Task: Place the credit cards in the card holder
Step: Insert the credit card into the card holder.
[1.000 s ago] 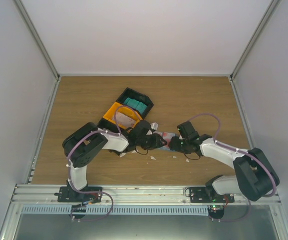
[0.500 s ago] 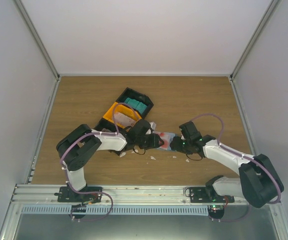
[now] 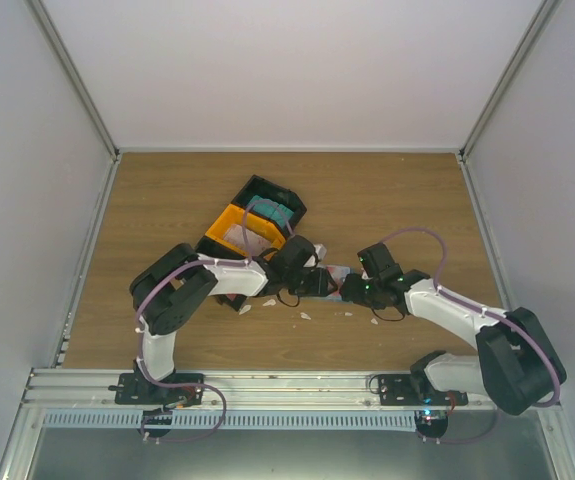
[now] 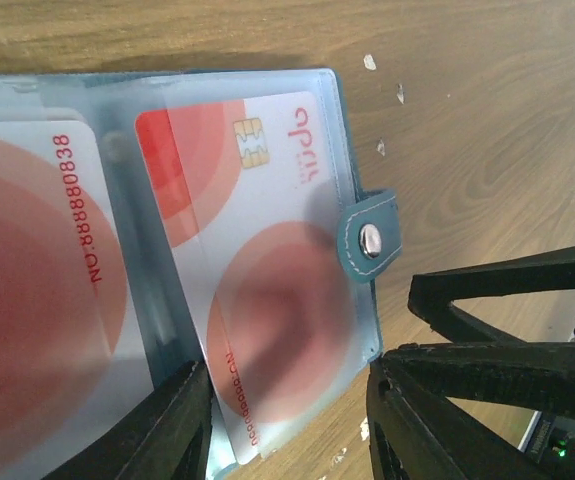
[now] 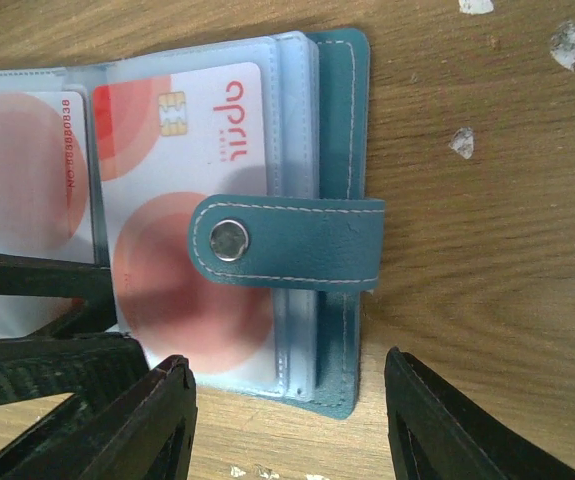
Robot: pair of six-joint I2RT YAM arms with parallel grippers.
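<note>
The card holder (image 5: 342, 120) lies open and flat on the table (image 5: 487, 250), caught between the 2 arms. Its near edge sits in the gap of the right gripper (image 5: 287, 365). These jaws stand wide apart and grip nothing, 1 finger on either side of the holder's lower corner. The snap tab (image 5: 297, 243) lies folded across the sleeves just beyond their tips.

The left gripper (image 4: 287, 375) meets the holder from the opposite side. Its jaws are parted about as wide as the sleeve's end and straddle it, and I see no clamp on anything. Between them a white credit card with red circles (image 4: 257, 300) sits in the clear sleeve. Its end seems to poke slightly past the sleeve mouth, toward the left jaws. A second red-marked card (image 4: 37, 290) fills the neighbouring sleeve.

By my reading, the step in hand is the close of 1 insertion. The next move probably calls for a light push to seat the card fully. After that, the left jaws should go to the black-and-orange bin (image 3: 229, 232) behind them, where more cards (image 3: 270, 212) wait
</note>
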